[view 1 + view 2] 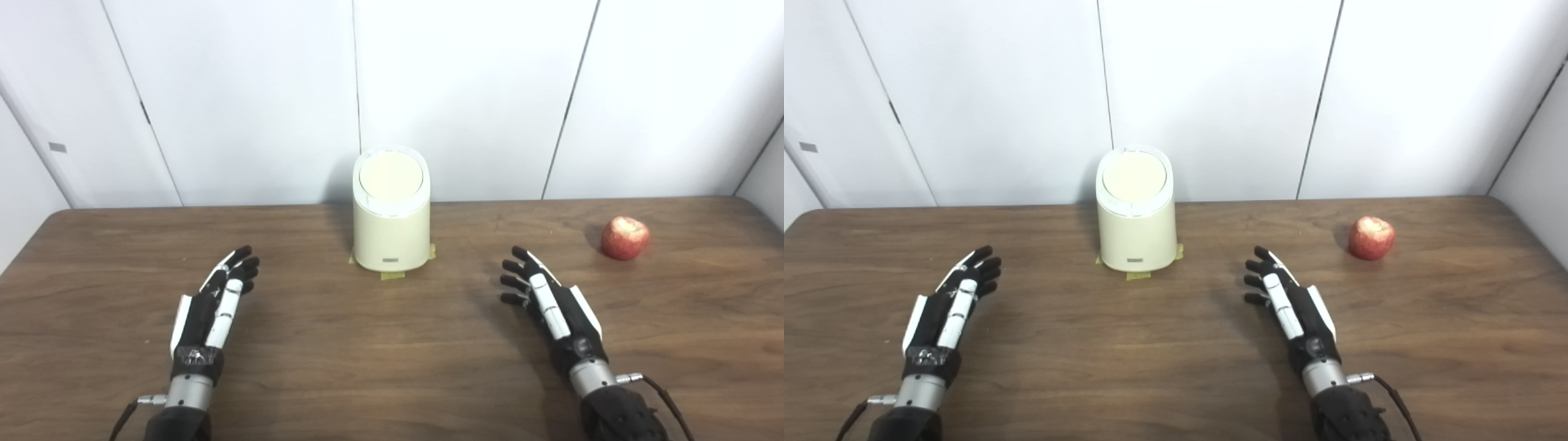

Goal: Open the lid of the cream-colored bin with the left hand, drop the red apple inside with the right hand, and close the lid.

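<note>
We saw the bin (391,211) standing ahead and right of our left robot hand (214,303), the apple (625,237) nearer our right robot hand (551,303); both hands lay released, holding nothing.

Two head-mounted views, set side by side, look forward and down across the wooden table (392,367) toward the white panelled wall (465,92). Both share nearly the whole scene; the right eye view sits slightly rightward, so the bin (1136,211) and the apple (1371,237) appear further left than in the left eye view.
</note>
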Robot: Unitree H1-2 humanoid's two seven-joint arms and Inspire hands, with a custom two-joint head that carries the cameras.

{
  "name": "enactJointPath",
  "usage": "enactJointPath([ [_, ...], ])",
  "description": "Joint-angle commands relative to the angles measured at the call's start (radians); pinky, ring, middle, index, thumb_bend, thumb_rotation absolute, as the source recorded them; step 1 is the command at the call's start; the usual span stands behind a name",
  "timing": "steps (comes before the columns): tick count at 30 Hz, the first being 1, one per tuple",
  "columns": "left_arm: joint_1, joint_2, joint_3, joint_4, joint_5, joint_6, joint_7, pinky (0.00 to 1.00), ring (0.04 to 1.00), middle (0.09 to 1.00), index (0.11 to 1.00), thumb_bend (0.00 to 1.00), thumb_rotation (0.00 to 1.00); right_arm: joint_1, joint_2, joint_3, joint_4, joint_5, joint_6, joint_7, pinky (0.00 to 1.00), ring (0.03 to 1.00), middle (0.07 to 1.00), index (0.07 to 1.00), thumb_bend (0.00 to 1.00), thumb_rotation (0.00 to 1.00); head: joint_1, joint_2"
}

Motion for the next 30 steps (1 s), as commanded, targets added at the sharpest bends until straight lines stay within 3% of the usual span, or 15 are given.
enactJointPath([
  [1, -0.017, 0.016, -0.014, -0.003, 0.009, 0.017, -0.015, 0.86, 0.869, 0.874, 0.917, 0.47, 0.70, -0.040, 0.002, -0.002, -0.003, 0.004, -0.037, 0.000, 0.74, 0.828, 0.868, 0.910, 0.52, 0.95, 0.000, 0.000],
  [5, -0.093, 0.028, -0.023, -0.063, 0.012, 0.104, -0.015, 0.88, 0.889, 0.906, 0.944, 0.49, 0.57, -0.044, 0.007, -0.008, 0.007, 0.007, -0.045, -0.004, 0.74, 0.830, 0.866, 0.907, 0.51, 0.95, 0.001, -0.010],
  [8, -0.153, 0.029, -0.030, -0.100, 0.073, 0.153, 0.020, 0.85, 0.861, 0.878, 0.908, 0.58, 0.46, -0.043, 0.010, -0.012, 0.003, 0.010, -0.044, -0.003, 0.75, 0.835, 0.868, 0.908, 0.51, 0.94, 0.002, -0.007],
  [12, -0.249, 0.019, -0.013, -0.107, 0.054, 0.187, 0.028, 0.86, 0.867, 0.870, 0.895, 0.67, 0.28, -0.041, 0.009, -0.015, 0.004, 0.009, -0.049, -0.003, 0.75, 0.839, 0.868, 0.910, 0.50, 0.94, 0.008, -0.006],
  [18, -0.385, 0.066, -0.038, -0.066, 0.101, 0.219, 0.010, 0.81, 0.837, 0.876, 0.895, 0.79, 0.25, -0.041, 0.004, -0.014, 0.011, 0.009, -0.057, 0.003, 0.76, 0.842, 0.872, 0.914, 0.51, 0.94, 0.012, -0.006],
  [30, -0.605, 0.113, -0.125, 0.030, 0.180, 0.280, -0.041, 0.74, 0.836, 0.865, 0.888, 0.84, 0.25, -0.042, 0.007, -0.015, 0.007, 0.009, -0.061, 0.000, 0.75, 0.837, 0.870, 0.915, 0.52, 0.92, 0.007, -0.004],
])
